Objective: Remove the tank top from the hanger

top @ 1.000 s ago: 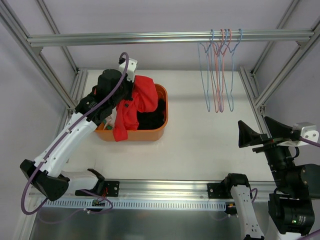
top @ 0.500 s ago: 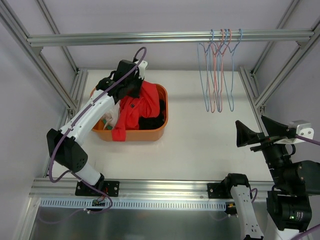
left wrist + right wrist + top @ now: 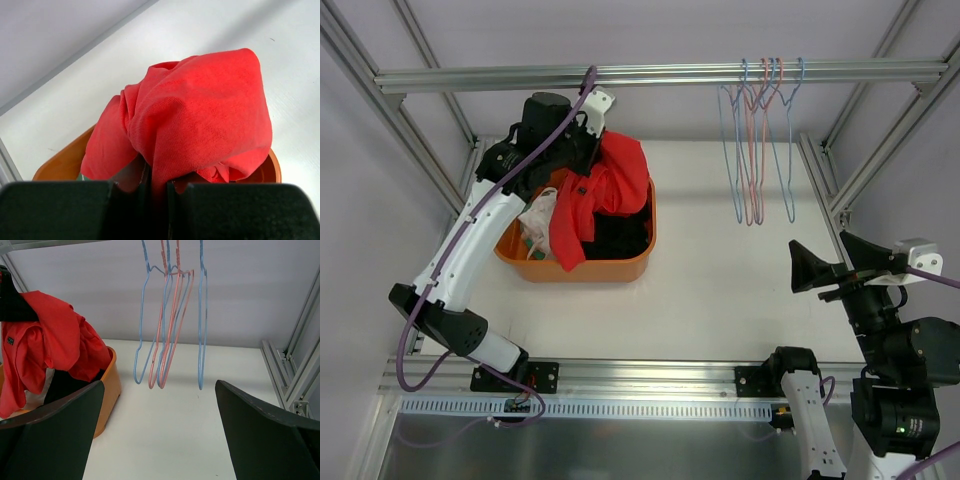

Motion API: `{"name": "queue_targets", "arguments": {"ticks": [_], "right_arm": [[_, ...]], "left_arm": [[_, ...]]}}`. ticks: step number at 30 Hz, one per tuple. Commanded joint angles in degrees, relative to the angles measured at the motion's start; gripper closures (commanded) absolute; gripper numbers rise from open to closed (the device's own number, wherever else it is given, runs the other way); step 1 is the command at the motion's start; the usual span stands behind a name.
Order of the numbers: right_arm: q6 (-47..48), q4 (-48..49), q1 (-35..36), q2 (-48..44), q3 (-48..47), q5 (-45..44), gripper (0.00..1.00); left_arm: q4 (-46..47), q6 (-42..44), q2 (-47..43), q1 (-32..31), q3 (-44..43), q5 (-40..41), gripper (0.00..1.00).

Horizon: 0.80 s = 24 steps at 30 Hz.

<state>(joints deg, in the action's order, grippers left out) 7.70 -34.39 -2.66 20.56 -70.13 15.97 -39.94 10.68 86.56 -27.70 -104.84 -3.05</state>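
Top external view first: the red tank top (image 3: 610,185) is bunched up right over the orange tub (image 3: 620,268). It is lifted up, and its lower end hangs down into the tub. One long flap of it droops to the near left part of the tub.

My left pincer (image 3: 158,185) has the tank top. In the left wrist view the two dark fingers (image 3: 60,210) are squeezed close together, with a fold of the red cloth pinched in the thin gap between them. The rest of the cloth puffs out in a big lump past the fingers, over the tub. The left arm (image 3: 470,250) reaches up from the left side of the tub and bends over its back edge.

Inside the tub, under the tank top, I can see some black cloth (image 3: 625,235). On the left side of the tub there is something white (image 3: 535,215) with a bit of green. I cannot tell what it is.

The tub sits on the white worktop (image 3: 720,260).

To the right of the tub and higher up, a few thin wire hangers (image 3: 757,150), blue and pink, hang close together from a silver bar (image 3: 620,76). They are well apart from the tub.

My right pincer (image 3: 837,263) is far to the right of the tub, on the near side. Its fingers are spread wide and hold nothing. In the right wrist view it points toward the hangers and the tub.
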Motion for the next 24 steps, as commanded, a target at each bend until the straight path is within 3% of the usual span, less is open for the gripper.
{"name": "queue_targets", "arguments": {"ticks": [1,11,19,24], "right_arm": [[-0.50,3.54,-0.24,-0.52,0.34,1.35,0.01],[-0.50,4.16,-0.24,-1.22,1.40,2.14,0.01],[-0.32,4.86,-0.24,-1.92,2.80,3.46,0.00],[-0.67,5.21,-0.24,-2.45,4.03,4.33,0.01]], "left_arm": [[0.66,3.48,-0.87,0.11,2.43,-2.40,1.00],[0.66,-1.79,0.45,0.02,14.92,2.61,1.00],[-6.53,-8.03,6.59,0.19,17.03,5.42,1.00],[-8.66,-10.41,12.84,0.19,16.86,12.36,1.00]]}}
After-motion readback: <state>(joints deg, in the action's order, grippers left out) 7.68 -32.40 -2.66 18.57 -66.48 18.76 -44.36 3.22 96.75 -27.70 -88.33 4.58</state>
